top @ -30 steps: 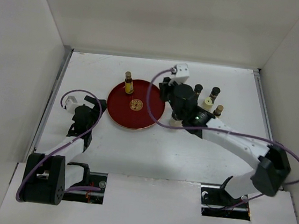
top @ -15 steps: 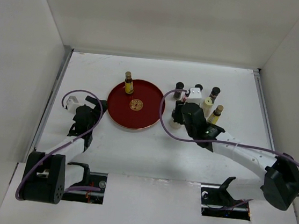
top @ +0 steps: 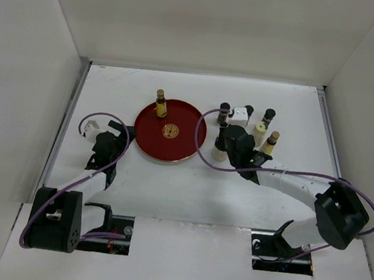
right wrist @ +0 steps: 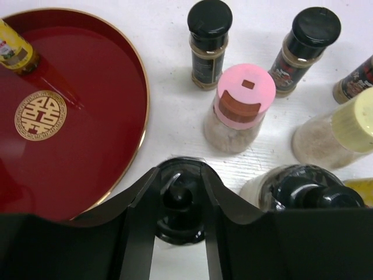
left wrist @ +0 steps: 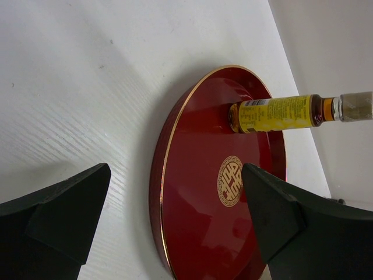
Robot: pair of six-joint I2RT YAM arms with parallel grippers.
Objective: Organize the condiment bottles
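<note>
A lab test booth: plain white walls [top: 220,22] enclose a white table [top: 168,185].

— What stands on the white table [top: 167,192]?
— A round red tray [top: 148,137], left of centre. Just beside its right rim, a whitish bottle [top: 218,154]. Farther right, a loose cluster: a pink-capped jar [right wrist: 242,105], black-capped bottles [right wrist: 208,44], a pale-yellow-capped jar [right wrist: 335,131], all upright.

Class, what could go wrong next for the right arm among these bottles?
1. The right gripper is closing on a black-capped bottle close beside the black-topped jar and the pink-capped jar; lifting askew may topple them.
2. Carried low, the bottle might catch the raised rim of the red tray.
</note>
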